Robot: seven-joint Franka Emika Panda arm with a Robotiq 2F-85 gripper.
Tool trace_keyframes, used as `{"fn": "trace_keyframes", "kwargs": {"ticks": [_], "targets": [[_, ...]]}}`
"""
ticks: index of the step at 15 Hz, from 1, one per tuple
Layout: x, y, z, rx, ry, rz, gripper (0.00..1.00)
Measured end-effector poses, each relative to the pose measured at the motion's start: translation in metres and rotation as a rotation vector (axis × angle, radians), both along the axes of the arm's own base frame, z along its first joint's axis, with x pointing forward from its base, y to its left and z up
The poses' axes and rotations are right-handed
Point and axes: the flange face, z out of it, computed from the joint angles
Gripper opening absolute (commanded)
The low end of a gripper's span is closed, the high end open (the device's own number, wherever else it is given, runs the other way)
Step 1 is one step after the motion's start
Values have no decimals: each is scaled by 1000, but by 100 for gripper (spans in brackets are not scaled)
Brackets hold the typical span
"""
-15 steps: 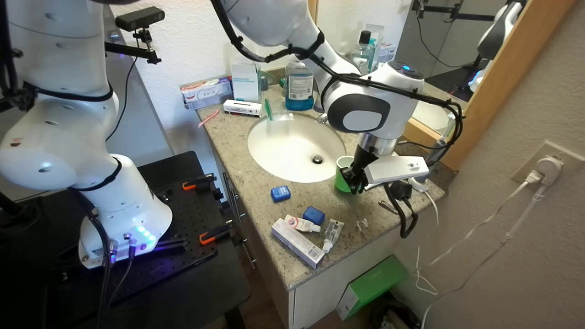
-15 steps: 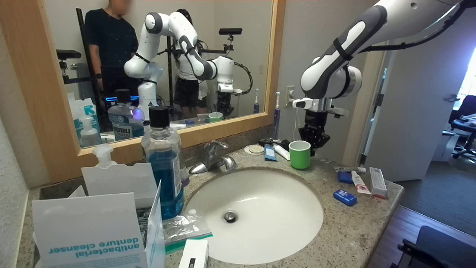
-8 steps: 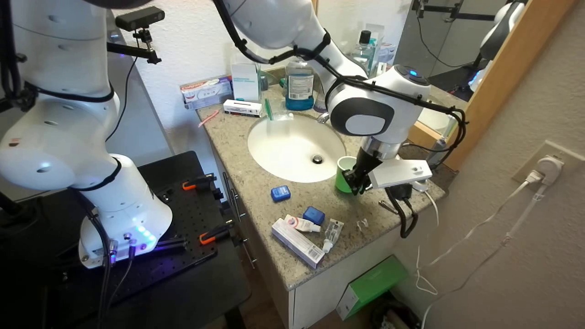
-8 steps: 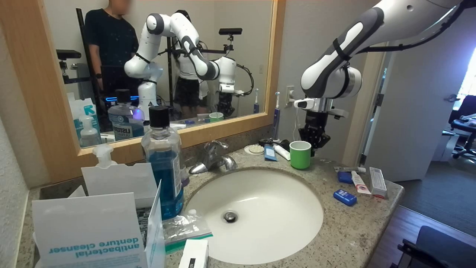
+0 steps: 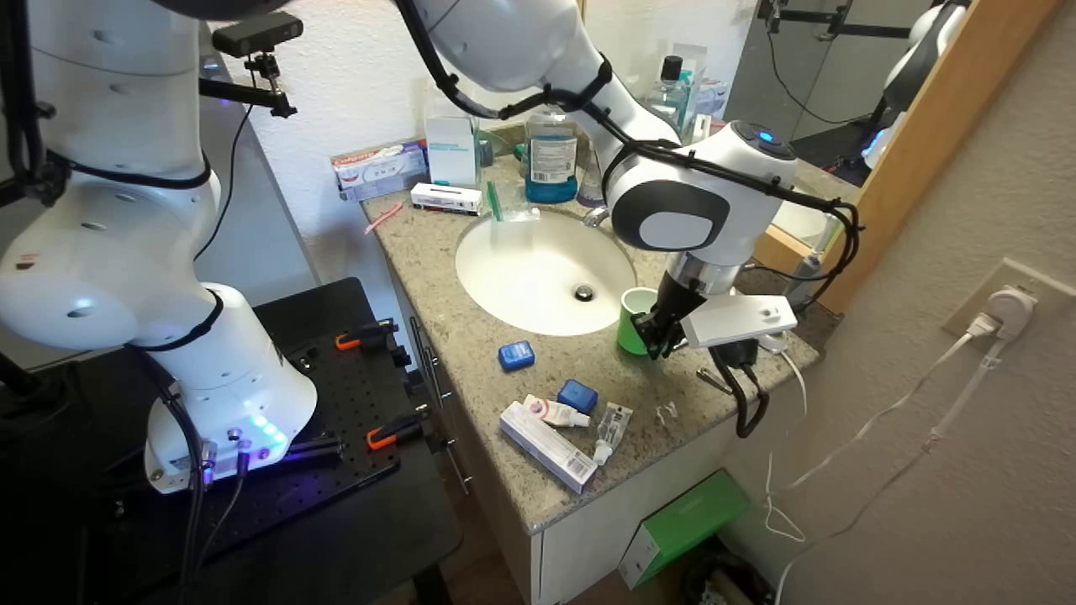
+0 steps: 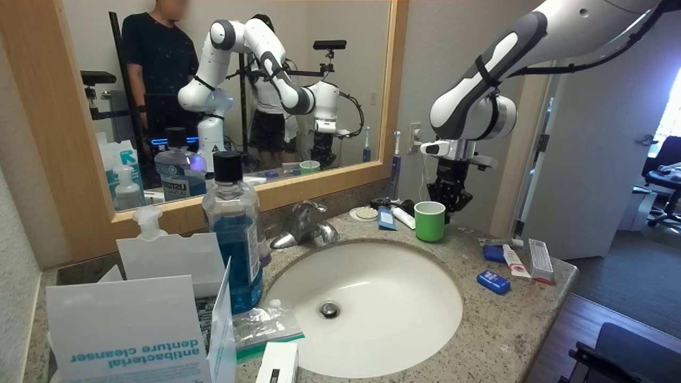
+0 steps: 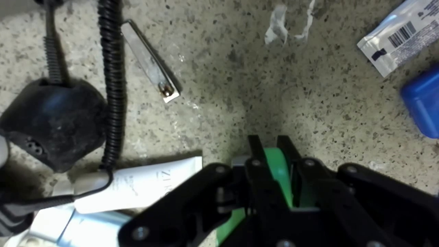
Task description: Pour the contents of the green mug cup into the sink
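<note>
1. Since a second ago, the arm (image 5: pixel 672 202) has shifted a little to the right in an exterior view, most of all at its wrist; the green mug cup (image 6: pixel 430 226) has gone the same way by a hair, along with the hand (image 7: pixel 268 139).
2. That mug stands on the counter (image 6: pixel 511 335), just beside the rim of the sink (image 5: pixel 521 281) and well apart from the drain (image 5: pixel 583 292).
3. Its long axis is vertical and its round opening faces up, with the pale inside showing in both exterior views; what it holds cannot be made out.
4. A narrow green part of it, apparently the handle, points away from the sink, toward the hand.
5. The hand slants down to the mug's side and is drawn in narrow, its fingers (image 7: pixel 257 152) closed on that green part, one on each side.
6. Near them on the counter lie a white tube (image 7: pixel 154 183) and a nail clipper (image 7: pixel 149 61); the faucet (image 6: pixel 306 229) stands by the sink's edge.
</note>
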Motion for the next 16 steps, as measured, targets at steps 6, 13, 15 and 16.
{"fn": "trace_keyframes", "kwargs": {"ticks": [6,13,15,16], "targets": [[-1,-5,-2,24,-7,9,8],[1,-10,-4,40,-9,32,20],[1,-11,-4,42,-9,30,31],[0,-11,-5,43,-8,30,33]]}}
